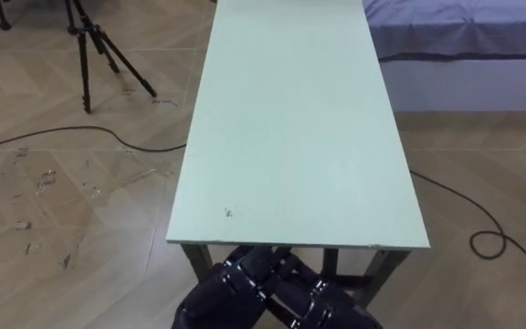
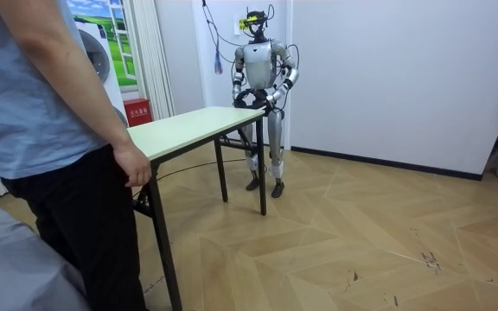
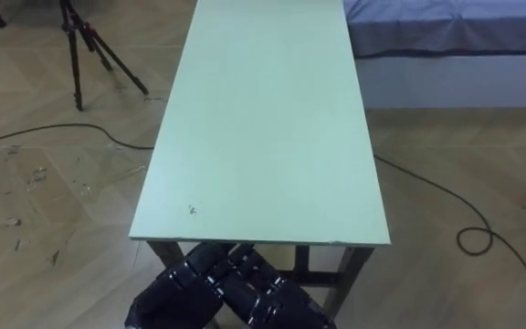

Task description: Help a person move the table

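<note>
A long pale green table [image 1: 290, 137] stretches away from me, and I stand at its near short end. My left hand [image 1: 222, 288] and right hand [image 1: 327, 306] are dark and sit close together just below and in front of the near edge, by the table's dark frame. In the room view a person stands at the opposite end of the table [image 2: 188, 130] with one arm hanging down beside its corner. Both my hands [image 2: 262, 102] are at waist height against my end of the table.
A bed [image 1: 464, 37] with a grey cover stands to the right of the table's far half. A black tripod [image 1: 89, 46] stands at the far left. Dark cables [image 1: 482, 228] lie on the wooden floor on both sides. A white wall is behind me.
</note>
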Controlling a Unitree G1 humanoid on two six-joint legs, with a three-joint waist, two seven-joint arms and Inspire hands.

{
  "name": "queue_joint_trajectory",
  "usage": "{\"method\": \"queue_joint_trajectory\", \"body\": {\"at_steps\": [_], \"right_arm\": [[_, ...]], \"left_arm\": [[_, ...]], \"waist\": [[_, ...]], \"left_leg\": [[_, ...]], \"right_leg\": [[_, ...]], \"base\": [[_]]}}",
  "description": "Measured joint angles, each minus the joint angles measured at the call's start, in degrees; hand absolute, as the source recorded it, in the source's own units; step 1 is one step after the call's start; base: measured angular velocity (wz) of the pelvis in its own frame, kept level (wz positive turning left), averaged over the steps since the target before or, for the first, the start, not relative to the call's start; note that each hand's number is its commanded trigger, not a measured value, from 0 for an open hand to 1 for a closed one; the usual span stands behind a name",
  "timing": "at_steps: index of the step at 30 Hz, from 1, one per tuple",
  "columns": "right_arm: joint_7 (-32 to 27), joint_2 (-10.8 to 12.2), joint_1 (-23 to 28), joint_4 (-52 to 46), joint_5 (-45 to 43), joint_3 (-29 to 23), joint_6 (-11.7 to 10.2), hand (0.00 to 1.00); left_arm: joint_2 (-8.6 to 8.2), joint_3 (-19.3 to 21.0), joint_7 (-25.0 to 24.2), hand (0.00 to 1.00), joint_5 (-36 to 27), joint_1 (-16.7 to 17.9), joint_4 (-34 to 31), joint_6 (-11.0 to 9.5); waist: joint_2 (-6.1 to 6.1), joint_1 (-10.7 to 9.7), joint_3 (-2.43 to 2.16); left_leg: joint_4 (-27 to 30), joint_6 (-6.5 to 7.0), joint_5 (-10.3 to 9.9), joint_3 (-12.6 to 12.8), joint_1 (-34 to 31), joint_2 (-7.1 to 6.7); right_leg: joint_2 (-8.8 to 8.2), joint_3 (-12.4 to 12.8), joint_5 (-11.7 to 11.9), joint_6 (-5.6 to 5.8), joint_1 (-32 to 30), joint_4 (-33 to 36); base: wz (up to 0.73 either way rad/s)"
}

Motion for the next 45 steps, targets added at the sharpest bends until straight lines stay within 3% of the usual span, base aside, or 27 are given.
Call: {"method": "queue_joint_trajectory", "body": {"at_steps": [8, 14, 19, 23, 33, 42, 45], "right_arm": [[-3.7, 0.4, -2.1, 0.6, 2.0, -0.1, -0.3, 0.00], [-5.8, 1.2, -2.6, 1.4, 2.0, -0.6, -0.3, 0.00], [-6.4, 2.7, -3.0, 3.9, 6.0, -3.3, -0.5, 0.00], [-6.6, 3.0, -3.1, 5.0, 6.7, -4.8, -0.5, 0.00], [-7.2, 5.3, -3.2, 7.7, 6.8, -8.1, -1.5, 0.00], [-7.9, 5.7, -3.0, 7.9, 13.7, -10.3, -1.1, 0.00], [-8.5, 6.3, -3.1, 7.9, 14.0, -12.0, -1.2, 0.00]], "left_arm": [[-0.66, 0.2, 3.2, 0.00, 0.1, -2.2, 2.8, 0.0], [-3.32, 5.0, 5.0, 0.00, 0.1, -4.0, 8.7, -0.4], [-5.11, 6.2, 6.1, 0.00, 1.2, -4.9, 13.9, -0.4], [-5.14, 6.7, 7.4, 0.00, 1.1, -4.7, 15.6, 0.3], [-5.41, 7.9, 8.9, 0.00, 2.8, -3.5, 15.7, 0.8], [-5.43, 9.4, 11.2, 0.00, 0.1, -3.5, 14.1, 2.9], [-5.77, 10.1, 13.0, 0.00, 0.0, -3.2, 12.4, 3.6]], "waist": [[0.04, 1.2, 0.05], [-0.22, 1.3, 0.22], [-0.60, 1.3, 0.39], [-0.63, 1.3, 0.36], [-1.33, 1.3, -0.40], [-0.84, 1.1, -0.46], [-0.33, 1.1, -0.28]], "left_leg": [[-0.5, 0.04, 0.0, -0.1, 0.9, -0.05], [-1.0, 0.04, 0.0, -0.1, 2.0, -0.04], [-1.1, 0.03, 0.0, 0.0, 2.3, -0.04], [-1.1, 0.01, 0.0, 0.0, 2.3, 0.02], [-1.0, 0.02, 0.0, 0.0, 2.3, 0.01], [-1.7, 0.00, 0.0, 0.0, 3.0, 0.09], [-1.7, 0.00, 0.0, 0.0, 3.0, 0.07]], "right_leg": [[-0.01, -0.1, 0.1, 0.05, 0.9, -0.7], [-0.03, -0.4, 0.1, 0.06, 1.9, -0.8], [-0.04, -0.5, 0.1, 0.06, 2.2, -0.8], [0.02, -0.6, 0.1, 0.06, 2.2, -0.8], [0.09, -0.2, 0.1, 0.05, 2.3, -1.0], [0.17, -0.3, 0.3, -0.01, 2.8, -1.6], [0.21, -0.1, 0.4, 0.03, 2.8, -1.6]], "base": [[0.00], [0.00], [0.00], [0.00], [0.00], [0.00], [-0.02]]}}
